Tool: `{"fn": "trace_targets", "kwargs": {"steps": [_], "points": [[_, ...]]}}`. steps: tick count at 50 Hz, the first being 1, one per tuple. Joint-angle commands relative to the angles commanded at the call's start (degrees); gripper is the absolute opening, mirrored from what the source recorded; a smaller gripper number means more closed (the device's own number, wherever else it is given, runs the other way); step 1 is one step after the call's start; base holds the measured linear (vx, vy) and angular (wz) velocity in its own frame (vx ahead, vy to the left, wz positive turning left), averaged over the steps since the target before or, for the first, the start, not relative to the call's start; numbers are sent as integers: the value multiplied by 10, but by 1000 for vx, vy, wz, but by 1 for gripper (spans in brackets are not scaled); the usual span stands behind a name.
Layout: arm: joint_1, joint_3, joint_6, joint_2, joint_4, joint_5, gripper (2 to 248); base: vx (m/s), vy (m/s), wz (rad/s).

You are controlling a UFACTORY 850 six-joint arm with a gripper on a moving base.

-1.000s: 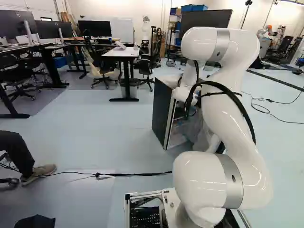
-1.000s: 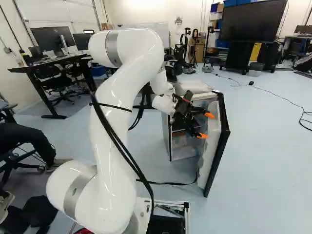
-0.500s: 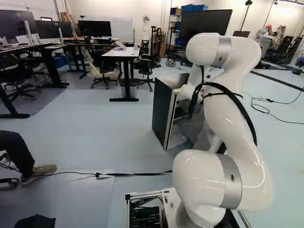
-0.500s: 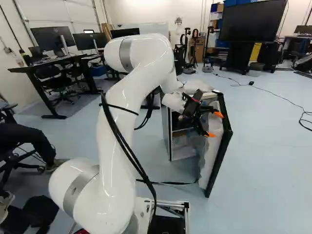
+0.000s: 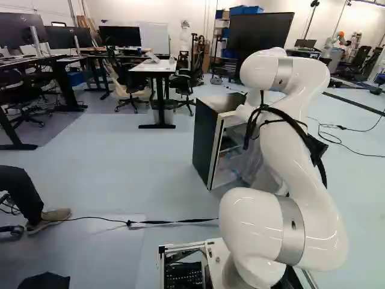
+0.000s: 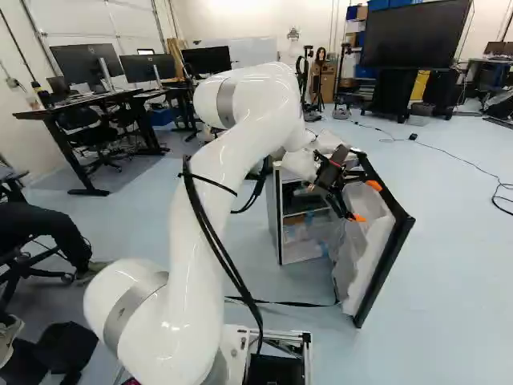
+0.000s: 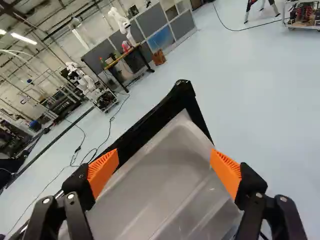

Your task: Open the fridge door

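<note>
Fridge door (image 6: 367,249) is open; L to R in the right base view come the fridge body (image 6: 304,249) w/ its shelves, then my pincer (image 6: 366,201) at the door's inner side, then the door's black edge. My 2 orange pads (image 7: 102,171) stand wide apart, door's top corner ahead btwn them; can't tell if either touches it.

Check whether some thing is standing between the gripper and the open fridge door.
Nothing visible stands between them. The gripper, fingers apart, is right at the inner side of the door; in the wrist view the pale lining shows directly between the orange pads. Whether a pad touches it, I cannot tell.
</note>
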Motion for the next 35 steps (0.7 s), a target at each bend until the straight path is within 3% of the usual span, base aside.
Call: {"fn": "trace_targets", "kwargs": {"steps": [25, 35], "points": [[-36, -100, 0, -52, 0, 0, 247, 0, 0, 0], [-49, -109, 0, -57, 0, 0, 247, 0, 0, 0]]}}
